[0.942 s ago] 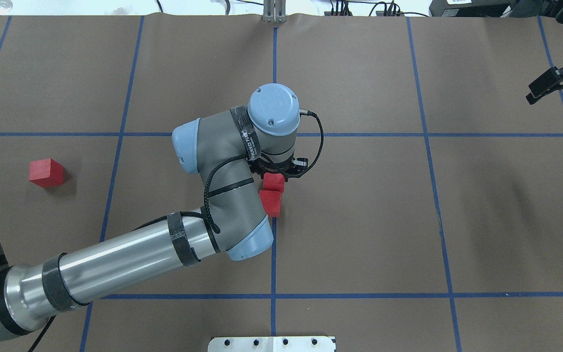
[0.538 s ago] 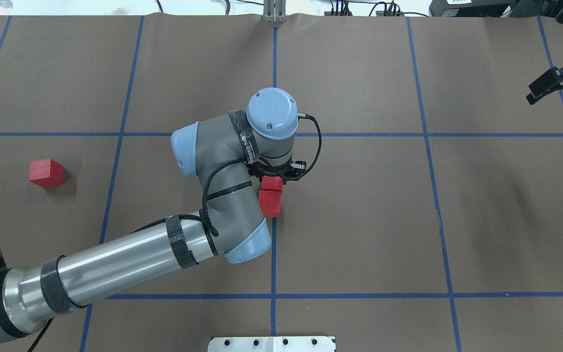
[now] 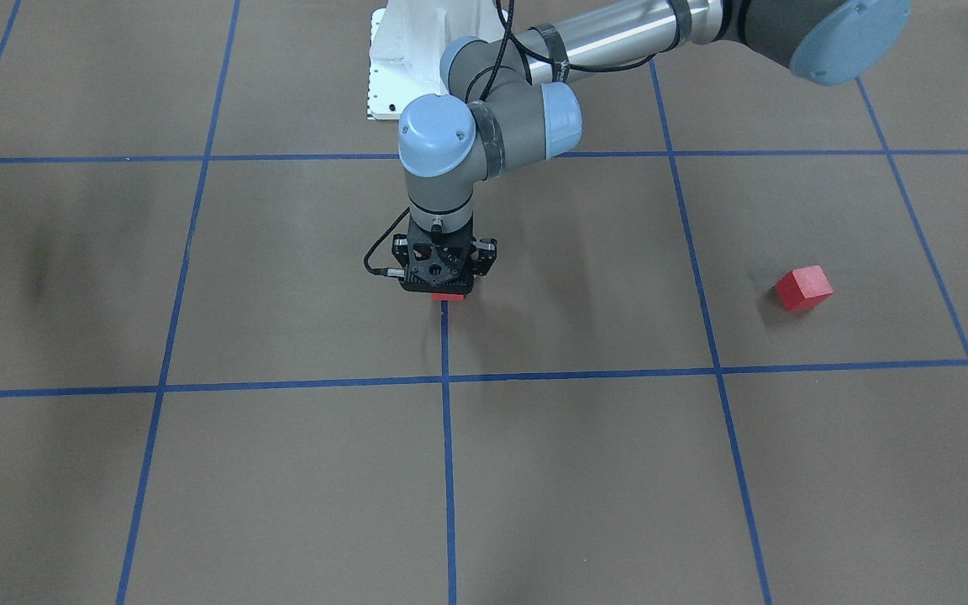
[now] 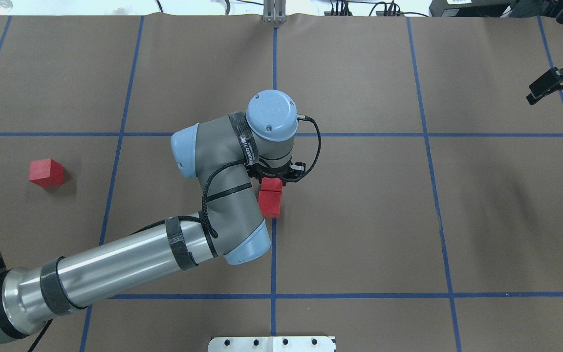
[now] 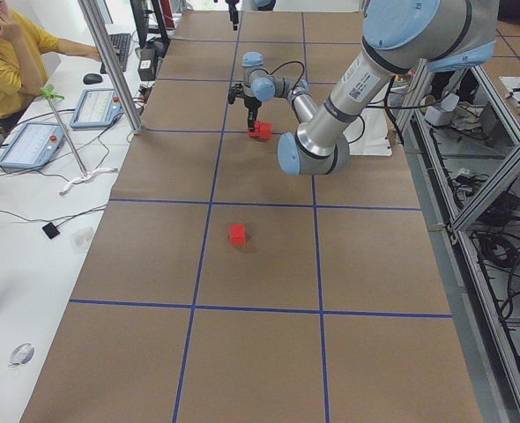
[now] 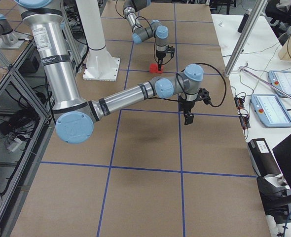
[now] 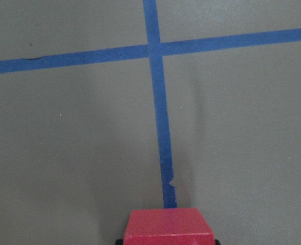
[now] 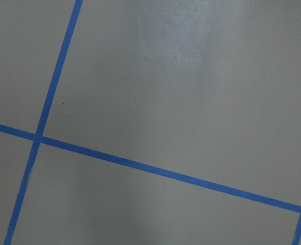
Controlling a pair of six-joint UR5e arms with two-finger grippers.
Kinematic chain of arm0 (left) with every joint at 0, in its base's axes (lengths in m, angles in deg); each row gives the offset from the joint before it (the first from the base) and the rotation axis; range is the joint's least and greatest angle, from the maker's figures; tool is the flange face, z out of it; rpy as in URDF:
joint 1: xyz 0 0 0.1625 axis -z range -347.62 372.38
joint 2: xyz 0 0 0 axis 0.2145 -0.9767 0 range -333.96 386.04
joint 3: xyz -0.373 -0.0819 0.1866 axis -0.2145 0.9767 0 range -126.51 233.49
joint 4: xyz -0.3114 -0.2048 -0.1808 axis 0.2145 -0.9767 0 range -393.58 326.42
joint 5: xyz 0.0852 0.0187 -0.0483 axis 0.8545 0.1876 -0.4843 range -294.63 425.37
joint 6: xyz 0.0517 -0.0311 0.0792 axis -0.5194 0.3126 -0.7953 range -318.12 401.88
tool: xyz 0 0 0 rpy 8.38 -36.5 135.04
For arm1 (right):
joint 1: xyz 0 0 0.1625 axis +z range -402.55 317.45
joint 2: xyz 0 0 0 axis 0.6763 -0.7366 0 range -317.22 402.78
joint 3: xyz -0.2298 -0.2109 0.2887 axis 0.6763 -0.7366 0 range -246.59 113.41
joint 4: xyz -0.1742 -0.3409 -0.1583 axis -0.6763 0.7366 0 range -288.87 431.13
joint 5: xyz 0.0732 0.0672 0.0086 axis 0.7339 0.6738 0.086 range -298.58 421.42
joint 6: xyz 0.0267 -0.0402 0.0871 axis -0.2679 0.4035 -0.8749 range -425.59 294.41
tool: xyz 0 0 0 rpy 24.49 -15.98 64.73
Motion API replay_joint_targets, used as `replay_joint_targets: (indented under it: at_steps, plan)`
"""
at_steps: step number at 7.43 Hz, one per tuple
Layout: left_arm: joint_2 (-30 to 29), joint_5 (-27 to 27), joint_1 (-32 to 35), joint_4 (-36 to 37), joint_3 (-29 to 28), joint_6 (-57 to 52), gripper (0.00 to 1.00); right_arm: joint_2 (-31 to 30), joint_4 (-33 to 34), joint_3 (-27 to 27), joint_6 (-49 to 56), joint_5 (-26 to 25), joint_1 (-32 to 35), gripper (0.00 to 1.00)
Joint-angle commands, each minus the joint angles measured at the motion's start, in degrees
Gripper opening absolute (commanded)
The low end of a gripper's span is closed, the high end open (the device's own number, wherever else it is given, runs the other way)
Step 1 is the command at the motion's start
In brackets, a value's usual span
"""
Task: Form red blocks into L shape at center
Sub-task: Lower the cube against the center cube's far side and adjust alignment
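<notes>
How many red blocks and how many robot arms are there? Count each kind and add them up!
Red blocks: 3 (lone block, held block, block beside it)
Robot arms: 2 (left arm, right arm)
Total: 5

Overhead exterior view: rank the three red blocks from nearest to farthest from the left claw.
1. The gripped red block: held in the left claw, mid-table.
2. The neighbouring red block: right beside the first, on the side nearer the robot.
3. The lone red block: far off toward the view's left edge.
</notes>
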Motion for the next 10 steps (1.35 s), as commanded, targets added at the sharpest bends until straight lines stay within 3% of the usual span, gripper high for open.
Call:
replay_joint_targets:
  at_steps: [1,7,10]
  plan:
    - [0.0,0.0,-0.2,-0.1,0.0,0.0,0.0,0.1,0.0,0.0,0.0,-0.1,0.0,1.0]
    - [0.0,0.0,-0.2,-0.1,-0.1,-0.1,0.11,0.1,0.1,0.0,0.0,-0.2,0.0,1.0]
    - [0.0,0.0,-0.2,-0.1,-0.1,0.0,0.11,0.1,0.1,0.0,0.0,-0.2,0.0,1.0]
